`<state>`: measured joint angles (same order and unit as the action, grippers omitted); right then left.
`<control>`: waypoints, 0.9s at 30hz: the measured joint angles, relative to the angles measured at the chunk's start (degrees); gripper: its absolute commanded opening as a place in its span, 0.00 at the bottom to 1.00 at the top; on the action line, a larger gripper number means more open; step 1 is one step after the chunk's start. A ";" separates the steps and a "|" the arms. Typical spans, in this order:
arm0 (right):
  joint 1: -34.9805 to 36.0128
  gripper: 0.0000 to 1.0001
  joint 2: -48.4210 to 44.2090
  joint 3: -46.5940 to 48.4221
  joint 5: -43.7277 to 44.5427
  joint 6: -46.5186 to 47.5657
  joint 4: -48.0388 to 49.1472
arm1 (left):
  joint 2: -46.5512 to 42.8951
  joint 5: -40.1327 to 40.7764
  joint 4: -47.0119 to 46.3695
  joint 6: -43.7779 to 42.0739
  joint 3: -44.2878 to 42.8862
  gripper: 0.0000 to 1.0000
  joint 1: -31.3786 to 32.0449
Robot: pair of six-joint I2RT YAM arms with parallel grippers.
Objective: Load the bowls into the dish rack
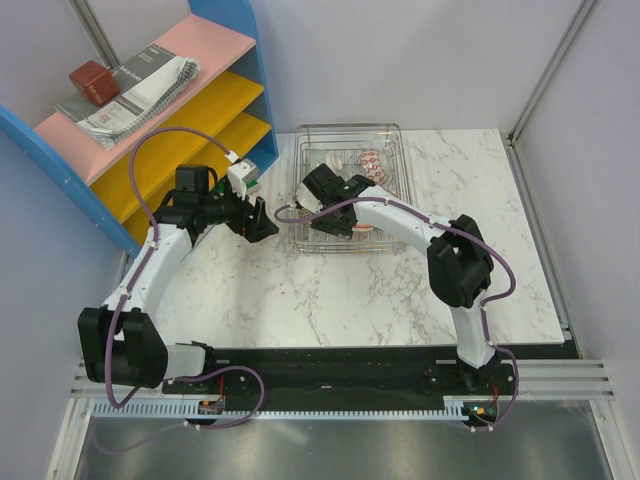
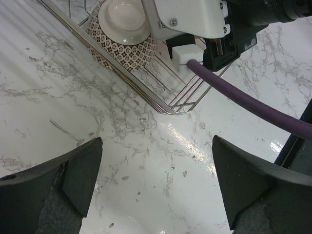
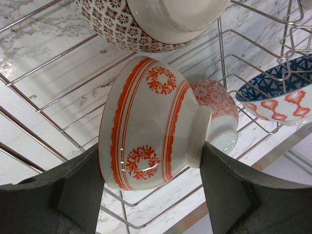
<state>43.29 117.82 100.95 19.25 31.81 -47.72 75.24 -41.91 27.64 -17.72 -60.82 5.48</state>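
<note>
**Item: orange-banded bowl** (image 3: 146,126). It lies tipped on its side, inside the dish rack (image 1: 350,127) and low over the wire floor. The right gripper (image 3: 151,165) is clamped on it, one finger against the rim side and the other at the foot.

**Neighbours in the rack:**
- A brown-patterned bowl (image 3: 122,29) sits just above.
- A small red-patterned bowl (image 3: 217,105) is touching or almost touching the held bowl's foot.
- A blue-patterned bowl (image 3: 278,92) sits off to the right.

**Hazards, as judged:**
- The grip bears on curved, glazed surfaces, so the bowl could twist or slip out and drop onto the wires.
- Letting go at this tilt may let it roll into the red-patterned bowl and chip it.
- Drawing the fingers back carelessly could catch a wire and drag the rack.

**Left gripper** (image 2: 156,165). Its jaws are spread wide and hold nothing. It hangs over bare table just beside the rack's near corner, where a stray move could shove the rack.

**Surface:** a white marble-look table (image 1: 330,300), glossy and probably slick under the rack.

**Room:** pale walls. A blue shelf (image 1: 230,20) with pink and yellow boards stands at the far left, with a booklet (image 1: 140,90) and a red block (image 1: 90,78) on it. A purple cable (image 2: 243,100) trails along the arms.
</note>
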 measured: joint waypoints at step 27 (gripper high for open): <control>-0.48 0.98 0.44 1.49 -6.51 0.42 -6.80 | -0.55 0.02 -0.13 -0.04 0.04 1.00 0.00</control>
<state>42.81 118.26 102.43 12.73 32.23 -54.52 74.70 -41.89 27.51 -17.76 -60.77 5.48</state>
